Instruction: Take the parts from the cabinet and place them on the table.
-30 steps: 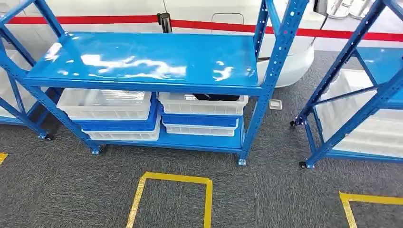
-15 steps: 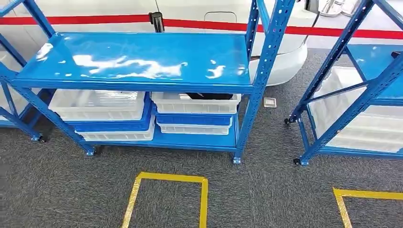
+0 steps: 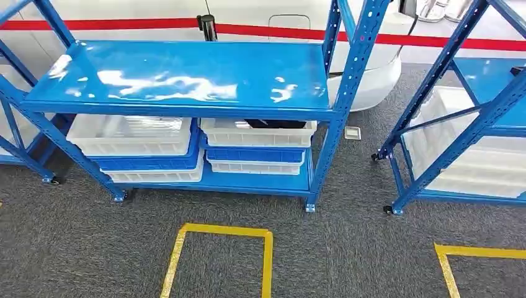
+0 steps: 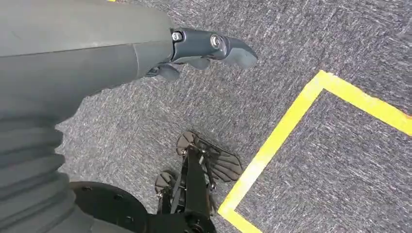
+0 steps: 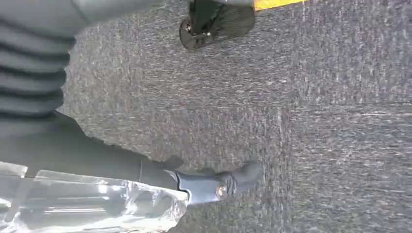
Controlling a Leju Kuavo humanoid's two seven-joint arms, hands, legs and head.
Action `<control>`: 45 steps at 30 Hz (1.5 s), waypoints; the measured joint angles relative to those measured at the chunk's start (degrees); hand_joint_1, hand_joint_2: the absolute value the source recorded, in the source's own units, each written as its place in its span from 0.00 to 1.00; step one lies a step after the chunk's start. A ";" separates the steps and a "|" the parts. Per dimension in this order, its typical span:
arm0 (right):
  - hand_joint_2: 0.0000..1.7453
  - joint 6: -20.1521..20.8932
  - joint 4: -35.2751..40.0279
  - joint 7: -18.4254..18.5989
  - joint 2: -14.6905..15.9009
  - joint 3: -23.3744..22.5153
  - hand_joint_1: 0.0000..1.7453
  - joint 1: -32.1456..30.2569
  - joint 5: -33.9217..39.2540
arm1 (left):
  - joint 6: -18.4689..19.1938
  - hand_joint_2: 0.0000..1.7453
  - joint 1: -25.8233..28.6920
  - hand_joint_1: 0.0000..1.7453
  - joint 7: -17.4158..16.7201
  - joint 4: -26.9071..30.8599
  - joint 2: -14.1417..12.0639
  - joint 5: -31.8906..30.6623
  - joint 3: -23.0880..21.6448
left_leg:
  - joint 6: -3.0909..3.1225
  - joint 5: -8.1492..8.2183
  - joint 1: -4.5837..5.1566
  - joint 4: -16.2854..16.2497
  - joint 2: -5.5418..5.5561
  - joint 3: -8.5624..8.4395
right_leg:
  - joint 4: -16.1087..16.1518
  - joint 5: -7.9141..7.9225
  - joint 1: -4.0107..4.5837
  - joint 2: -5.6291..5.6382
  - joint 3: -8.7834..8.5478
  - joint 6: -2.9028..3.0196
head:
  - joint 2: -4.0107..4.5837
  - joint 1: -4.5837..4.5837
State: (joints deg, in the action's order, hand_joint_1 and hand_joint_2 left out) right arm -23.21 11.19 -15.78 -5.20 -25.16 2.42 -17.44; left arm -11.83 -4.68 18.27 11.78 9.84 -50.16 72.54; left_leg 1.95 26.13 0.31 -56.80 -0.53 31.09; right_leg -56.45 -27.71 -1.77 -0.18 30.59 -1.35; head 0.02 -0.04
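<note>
**A:** As the arm hangs straight down over the carpet (image 5: 316, 145), what does the right hand (image 5: 214, 187) hold?

**B:** A clear plastic bag (image 5: 97, 204), I think. It is crinkled and shiny and lies against the palm side of the hand. Nothing is under it but floor, so I judge that the hand grips it. The fingertips show beside the film, and I cannot make out what is inside.

**A:** And the left hand (image 4: 204, 46)?

**B:** I see the thick grey thumb pointing outward and only the tips of the dark fingers beside it. How wide they stand I cannot tell. Nothing shows in this hand.

**A:** Where are the other parts?

**B:** Forward of both hands and higher than them stands the blue rack (image 3: 186, 77), made of perforated steel posts with a glossy flat top shelf. On its low shelf, white bins (image 3: 257, 133) and blue bins (image 3: 254, 155) are stacked in two piles, probably to save room. In the top white bin on the side of the right hand lies a dark thing (image 3: 276, 124), maybe a part; the shelf above hides most of it.

**A:** Why the yellow tape (image 3: 267, 261)?

**B:** It makes a square on the rough grey carpet between the hands and the rack. I judge that it marks a standing place.

**A:** And the table?

**B:** I cannot tell where it is.
</note>
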 joint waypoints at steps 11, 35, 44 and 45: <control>1.00 -0.28 0.00 1.42 -0.11 0.42 0.00 -0.12 -0.48 | -0.15 1.00 0.03 0.00 -0.22 0.00 -0.07 0.07 0.00 | -1.66 4.67 -1.46 -12.27 0.20 5.48 | 0.15 0.68 -0.23 0.43 -0.37 1.60 | 0.02 0.22; 1.00 0.00 -0.02 2.66 -0.53 1.40 0.00 0.18 -1.68 | -0.70 1.00 -0.29 0.00 -0.85 0.00 -0.11 0.42 0.07 | -0.50 -0.12 -0.22 -0.34 0.30 0.44 | 1.41 0.92 -0.17 0.15 -1.11 1.68 | 0.00 -0.33; 1.00 0.02 0.00 2.78 -0.68 1.46 0.00 0.22 -1.84 | -0.83 1.00 -0.31 0.00 -0.96 0.00 -0.11 0.44 0.15 | -1.93 0.24 -1.64 -3.40 0.50 1.70 | 1.36 0.96 -0.06 0.68 -1.32 1.93 | 0.00 0.26; 1.00 0.04 -0.02 2.78 -0.81 1.49 0.00 0.22 -1.84 | -0.85 1.00 -0.32 0.00 -0.96 0.00 -0.18 0.44 0.15 | -1.32 -0.38 -1.41 0.43 0.67 -0.02 | 1.39 0.95 -0.03 0.72 -1.31 1.88 | 0.02 0.24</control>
State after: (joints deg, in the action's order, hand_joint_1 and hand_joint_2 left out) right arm -23.17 11.17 -13.00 -6.01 -23.67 2.64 -19.28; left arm -12.68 -5.01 17.31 11.78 9.66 -49.72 72.70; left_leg 0.63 25.75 -1.11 -56.37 0.13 31.07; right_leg -55.06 -26.76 -1.80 0.54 29.28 0.53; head 0.04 0.20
